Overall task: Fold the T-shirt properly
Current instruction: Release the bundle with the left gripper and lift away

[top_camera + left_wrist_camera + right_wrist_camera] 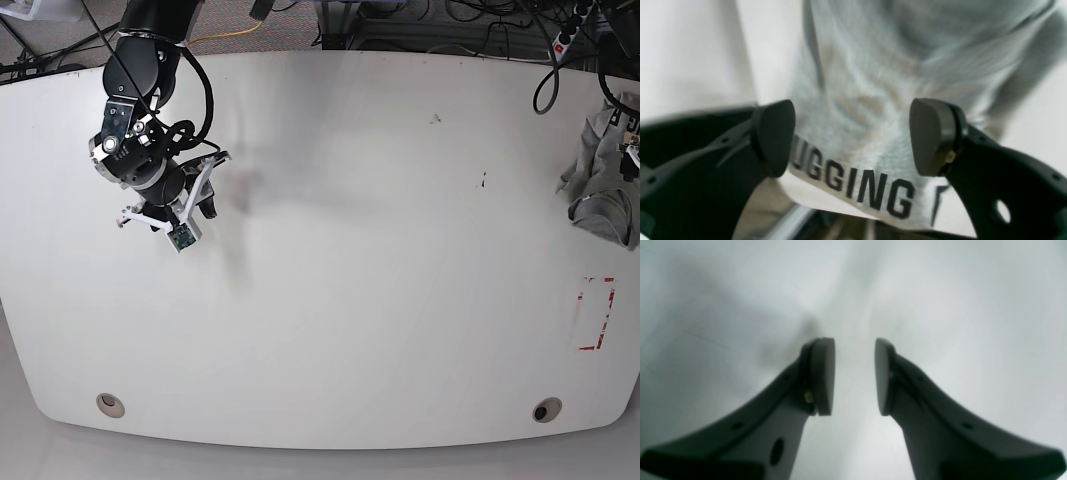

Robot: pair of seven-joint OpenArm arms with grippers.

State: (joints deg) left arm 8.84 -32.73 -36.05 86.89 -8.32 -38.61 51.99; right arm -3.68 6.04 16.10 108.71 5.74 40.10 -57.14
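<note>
The left claw (853, 136) stands with its two dark pads far apart and nothing between them, hanging over the T-shirt (870, 86) in the left wrist view. The grey cloth fills the upper middle of that frame, rumpled and blurred, with black block letters reading "UGGING" along its lower edge and the start of another letter to the right. Pale surface (690, 50) shows at the upper left of the frame.

The right claw (854, 376) has its pads partly apart with a narrow gap between them, gripping nothing; below it lies only bare white surface (973, 306).

In the base view the T-shirt (603, 180) is a bunched grey heap at the far right edge of the frame, on the white surface (380, 250) and partly cut off by the frame, so how much of it hangs over the rim is hard to tell. The right claw (200, 205) hovers at the upper left of that frame, well apart from the shirt. A red dashed rectangle (598, 314) is marked at the lower right, just below the heap.
</note>
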